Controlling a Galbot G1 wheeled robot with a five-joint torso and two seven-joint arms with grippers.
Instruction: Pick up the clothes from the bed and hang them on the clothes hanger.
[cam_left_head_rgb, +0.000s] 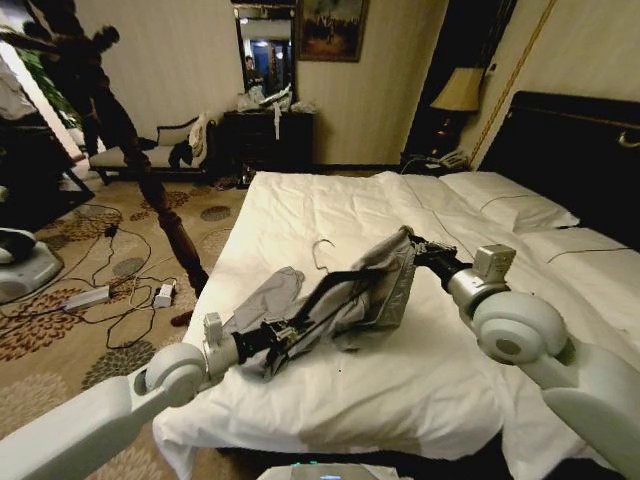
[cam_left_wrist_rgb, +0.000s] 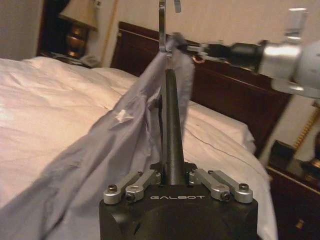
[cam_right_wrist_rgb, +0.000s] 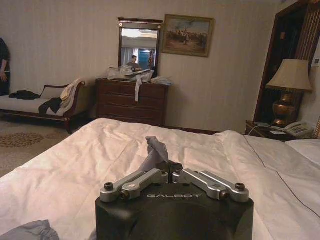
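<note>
Beige walls, patterned carpet (cam_left_head_rgb: 60, 330), dresser (cam_right_wrist_rgb: 131, 101), unlit lamp (cam_right_wrist_rgb: 289, 85).

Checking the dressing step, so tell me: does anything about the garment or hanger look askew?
Yes. The light grey wrinkled shirt is bunched lopsidedly on the black triangular hanger, trailing toward the left gripper over the white-duvet bed. The right gripper pinches one corner.

Both arms wear smooth pale grey-white shells with large rounded joint housings; the right arm (cam_left_head_rgb: 520, 330) shows a round disc cap on its elbow and a silver cylindrical wrist section topped by a small boxy module. The left arm (cam_left_head_rgb: 120, 405) narrows to a black forearm with a small white block. Each gripper body, the left gripper (cam_left_wrist_rgb: 172, 187) and the right gripper (cam_right_wrist_rgb: 172, 175), is matte black, lettered GALBOT in white, with silver linkage bars fastened by dark screws.
</note>
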